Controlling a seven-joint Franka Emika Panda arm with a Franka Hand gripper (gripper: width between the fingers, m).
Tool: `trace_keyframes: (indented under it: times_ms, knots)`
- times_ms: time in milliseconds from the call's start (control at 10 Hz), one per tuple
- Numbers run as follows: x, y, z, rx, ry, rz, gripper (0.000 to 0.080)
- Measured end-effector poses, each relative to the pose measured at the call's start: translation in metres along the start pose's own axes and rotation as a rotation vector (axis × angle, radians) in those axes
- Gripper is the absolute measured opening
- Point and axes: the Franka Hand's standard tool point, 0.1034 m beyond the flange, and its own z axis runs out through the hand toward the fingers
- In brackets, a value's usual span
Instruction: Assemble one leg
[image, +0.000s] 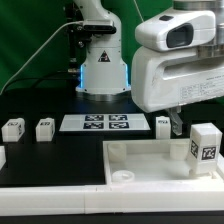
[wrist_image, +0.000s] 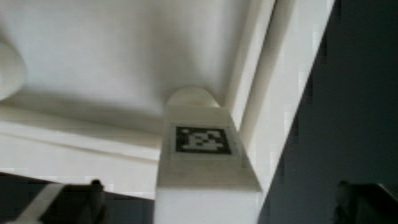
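leg (image: 204, 146) upright at the exterior view's right, on near end of white tabletop tray (image: 140, 160) | gripper (wrist_image: 222, 198) wide open, fingers (wrist_image: 75, 198) astride leg, gripping nothing | likely light, rigid, slick plastic | pinch flat sides mid-height.

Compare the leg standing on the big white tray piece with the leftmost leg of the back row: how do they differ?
The tray leg stands on the white tray piece; the leftmost leg rests on the black table. The tray leg is close to the open tool; the leftmost leg is far from it. Both are small white blocks with a black-and-white tag.
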Motion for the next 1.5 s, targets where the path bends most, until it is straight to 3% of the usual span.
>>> trace_keyframes:
  times_ms: [700,800,900,1000,1100,1500]
  knots:
    - [0.0032,0.0066,0.0097,0.002,-0.005,0.008,0.0649]
    - [0.0032,0.0059,0.0098,0.002,-0.006,0.007,0.0560]
    - [0.0031,0.0052,0.0101,0.002,-0.006,0.006,0.0560]
    - [0.0028,0.0055,0.0104,0.003,-0.007,0.007,0.0359]
    - [0.0028,0.0055,0.0104,0.003,-0.007,0.007,0.0292]
    - [0.0028,0.0052,0.0104,0.003,-0.007,0.035,0.0292]
